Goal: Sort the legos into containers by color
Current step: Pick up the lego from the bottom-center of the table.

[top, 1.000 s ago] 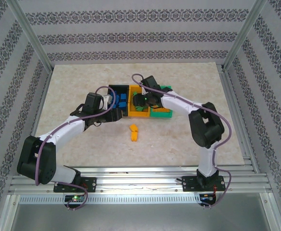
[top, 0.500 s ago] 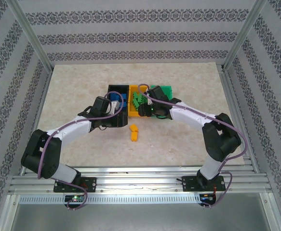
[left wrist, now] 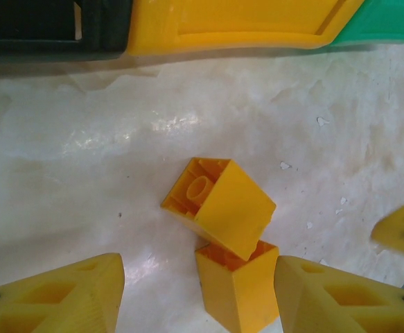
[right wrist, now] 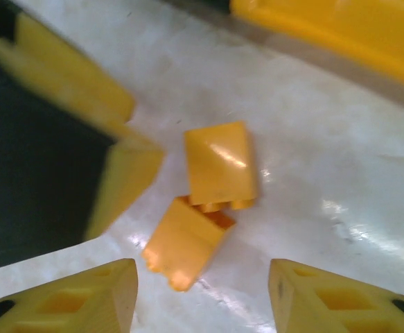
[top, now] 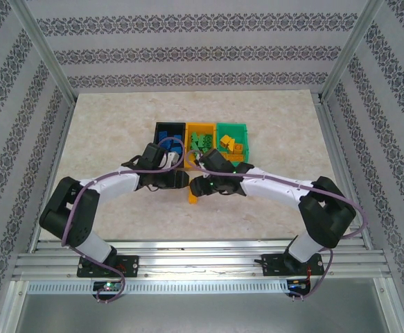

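Two orange legos lie touching on the table just in front of the containers. Up close, one brick lies on its side with its hollow underside showing. The other brick lies between the fingers of my open left gripper, close to the right finger. My right gripper is open too, hovering over the same pair. The two grippers face each other across the bricks. The black bin holds blue legos.
The orange bin has green bricks in it, and the green bin has yellow-orange ones. The bins' front walls stand just beyond the bricks. Open table lies left, right and near.
Both arms have pulled back from the bins and come down toward the two orange bricks from either side. The right gripper's jaws have widened somewhat.
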